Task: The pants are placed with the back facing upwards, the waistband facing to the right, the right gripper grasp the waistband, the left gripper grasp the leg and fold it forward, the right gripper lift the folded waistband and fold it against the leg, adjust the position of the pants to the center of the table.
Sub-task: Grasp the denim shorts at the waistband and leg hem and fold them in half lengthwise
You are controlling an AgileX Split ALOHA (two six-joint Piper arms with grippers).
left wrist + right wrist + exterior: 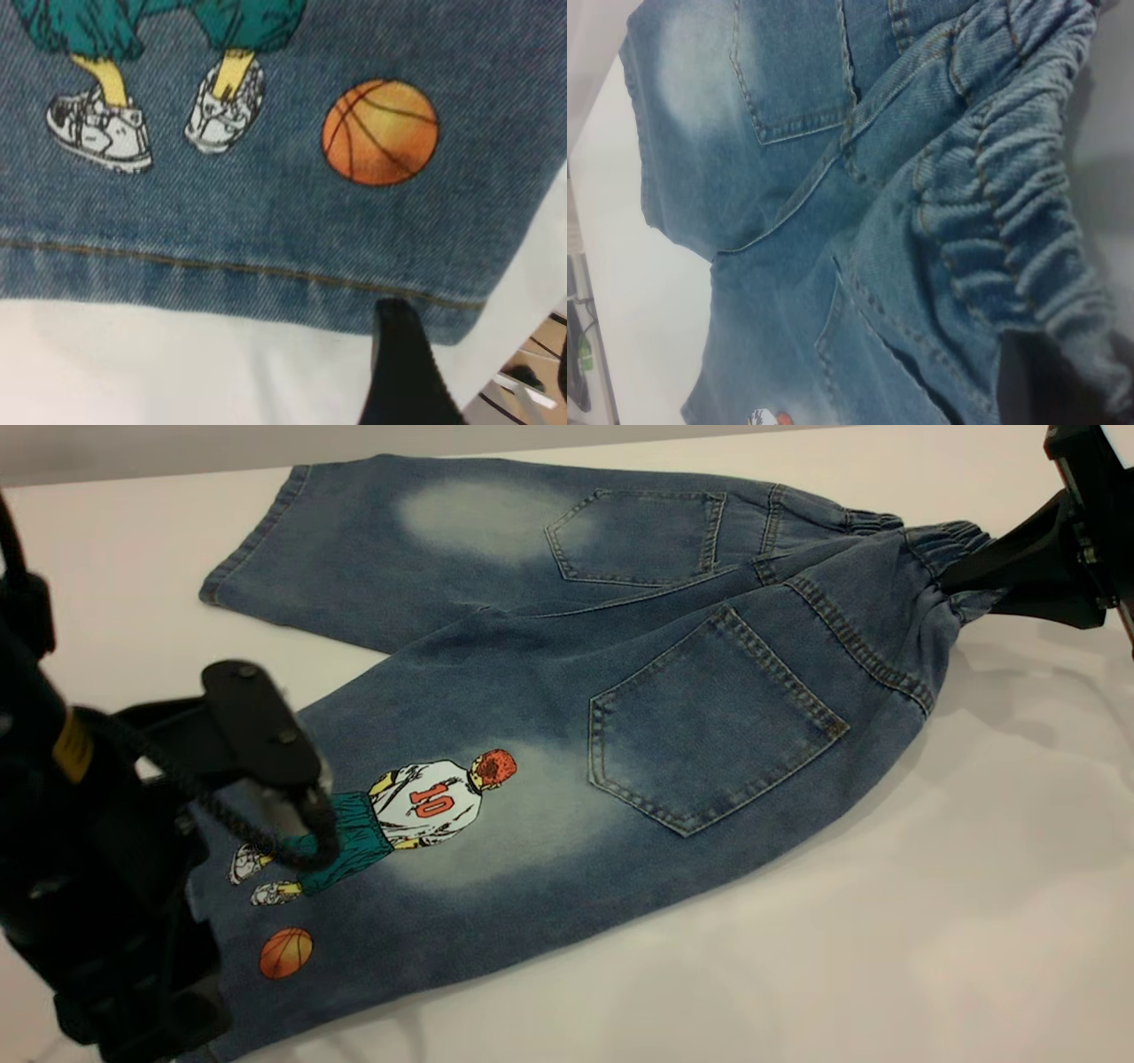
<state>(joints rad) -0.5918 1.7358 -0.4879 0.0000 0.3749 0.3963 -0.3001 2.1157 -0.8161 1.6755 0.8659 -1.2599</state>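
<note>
The pants (567, 717) lie back up on the white table (930, 921), with the waistband (930, 558) to the right. My right gripper (964, 580) is shut on the waistband and holds it a little off the table. The ruched band (1010, 204) drapes over its dark finger (1032, 381). The leg (425, 815), printed with a number 10 player and an orange ball (381, 133), points to the near left. My left gripper (202, 965) sits at that leg's hem (221, 274), just below the ball. The plain leg (381, 540) lies farther back.
The table's near-left edge (523, 328) runs close to the corner of the printed leg's hem, with floor and a frame beyond it. Bare white table surrounds the shorts at the front and right.
</note>
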